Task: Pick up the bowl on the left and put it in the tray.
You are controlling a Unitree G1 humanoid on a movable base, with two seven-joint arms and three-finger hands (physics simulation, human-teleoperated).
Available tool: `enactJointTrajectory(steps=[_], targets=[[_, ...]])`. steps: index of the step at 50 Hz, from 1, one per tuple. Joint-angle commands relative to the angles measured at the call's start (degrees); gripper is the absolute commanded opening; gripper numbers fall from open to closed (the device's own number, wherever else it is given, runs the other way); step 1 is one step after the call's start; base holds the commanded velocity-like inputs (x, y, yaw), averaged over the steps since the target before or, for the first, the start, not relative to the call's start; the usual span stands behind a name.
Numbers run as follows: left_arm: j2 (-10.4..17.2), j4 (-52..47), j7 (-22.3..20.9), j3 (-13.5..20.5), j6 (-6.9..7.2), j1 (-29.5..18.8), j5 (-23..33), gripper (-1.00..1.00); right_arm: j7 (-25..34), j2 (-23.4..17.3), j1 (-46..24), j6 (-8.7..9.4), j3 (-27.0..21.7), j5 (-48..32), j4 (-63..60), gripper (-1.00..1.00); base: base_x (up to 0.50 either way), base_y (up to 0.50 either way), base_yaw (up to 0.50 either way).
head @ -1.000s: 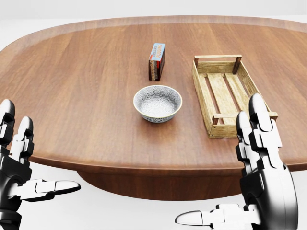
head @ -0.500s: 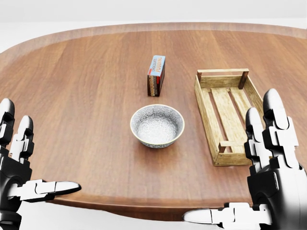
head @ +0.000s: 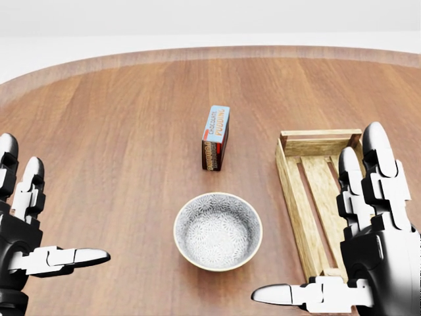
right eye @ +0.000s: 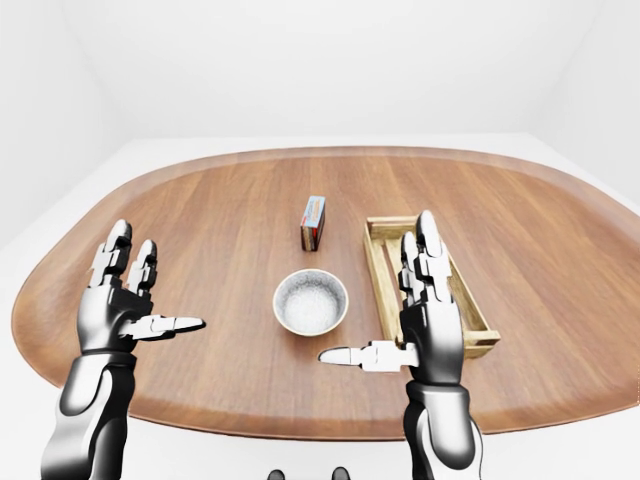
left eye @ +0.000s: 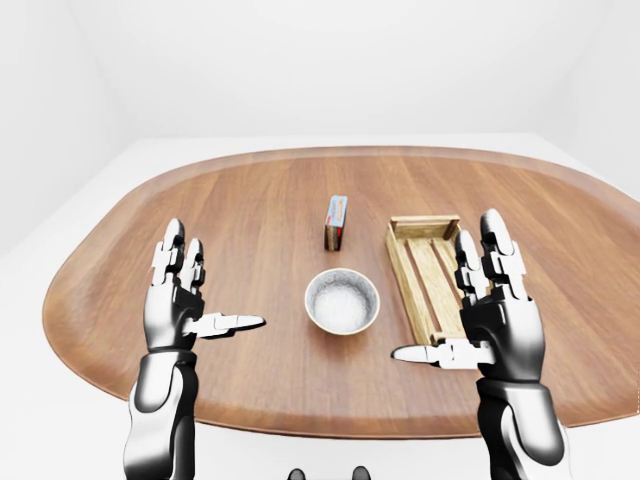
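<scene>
Bowl (head: 218,231) looks stiff, glazed, likely slippery and breakable; we'd pinch its rim. Both hands' fingers spread wide, empty: left hand (head: 23,243), right hand (head: 368,253).

Oval wood table (left eye: 240,210), grain running away from camera. Three items directly on it: patterned bowl (head: 218,231) near the head view's bottom centre, small box (head: 215,137) standing on edge above the bowl, slatted wooden tray (head: 314,191) to the right. All three sit apart, none touching.
</scene>
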Motion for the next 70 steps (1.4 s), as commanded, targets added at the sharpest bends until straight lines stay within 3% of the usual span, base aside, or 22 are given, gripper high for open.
enactJointTrajectory(steps=[1, 38, 47, 53, 58, 64, 70], targets=[[-0.6, 3.6, 0.8, -1.7, 0.00, -0.1, 1.4, 1.00, -0.7, -0.1, -1.9, 0.00, 0.1, 0.3, 6.2, 1.00, 0.50, -0.01, 0.00], [-0.7, 3.3, 0.4, -1.4, 0.00, 0.3, 1.3, 1.00, -0.8, 0.0, -1.0, 0.00, -0.2, -1.5, 6.2, 1.00, 0.44, -0.03, 0.00], [-0.8, 2.4, 0.5, -1.5, 0.00, 0.4, 1.3, 1.00, 2.5, -2.2, 0.3, 0.00, 2.4, -11.6, -1.9, 1.00, 0.00, 0.00, 0.00], [-0.9, 2.6, 0.5, -2.0, 0.00, 0.6, 1.7, 1.00, 6.3, -4.0, -0.1, 0.00, 7.1, -22.9, -5.3, 1.00, 0.00, 0.00, 0.00], [-0.8, 2.7, 0.5, -1.8, 0.00, 0.4, 1.4, 1.00, 8.3, -4.1, 0.1, 0.00, 10.7, -27.6, -7.9, 1.00, 0.00, 0.00, 0.00], [-0.8, 2.1, 0.3, -1.5, 0.00, 0.7, 1.2, 1.00, 9.0, -5.4, -1.2, 0.00, 16.1, -34.9, -5.7, 1.00, 0.00, 0.00, 0.00], [-0.9, 1.8, 0.3, -1.4, 0.00, 0.7, 1.1, 1.00, 10.1, -5.7, -1.8, 0.00, 18.3, -38.8, -3.0, 1.00, 0.00, 0.00, 0.00]])
